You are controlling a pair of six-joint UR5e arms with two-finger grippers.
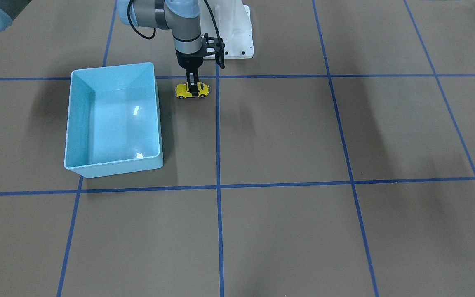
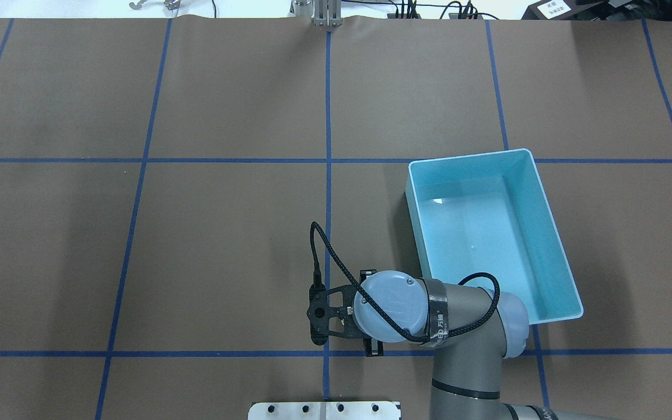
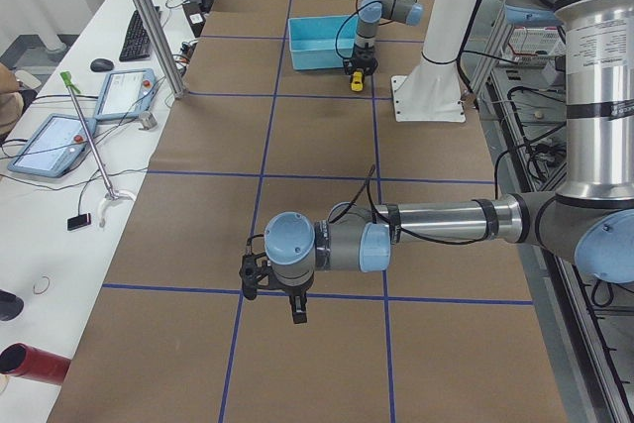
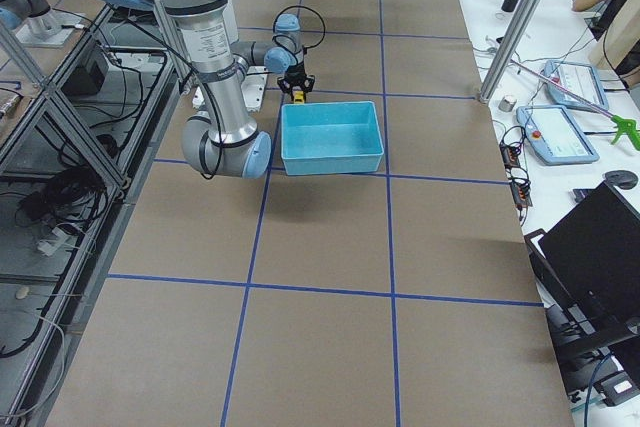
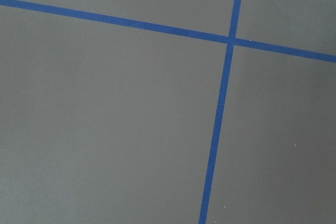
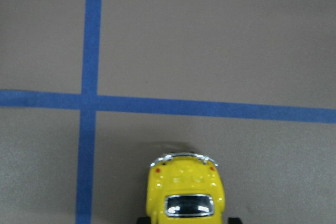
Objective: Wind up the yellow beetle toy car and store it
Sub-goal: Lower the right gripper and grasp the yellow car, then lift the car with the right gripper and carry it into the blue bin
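Observation:
The yellow beetle toy car [image 1: 182, 91] stands on its wheels on the brown table beside a blue tape line, a short way from the light blue bin [image 1: 114, 168]. My right gripper [image 1: 192, 88] comes straight down on the car's middle, with a black finger on either side of its body, shut on it. The right wrist view shows the car's [image 6: 185, 192] rear end at the bottom edge. In the overhead view the wrist hides the car. My left gripper [image 3: 297, 316] hangs over bare table far from the car and shows only in the exterior left view, so I cannot tell whether it is open or closed.
The bin [image 2: 467, 157] is empty and lies on my right side of the table. A white mounting plate [image 1: 237, 37] sits behind the car by the robot's base. Blue tape lines cross the brown table [image 1: 303, 132].

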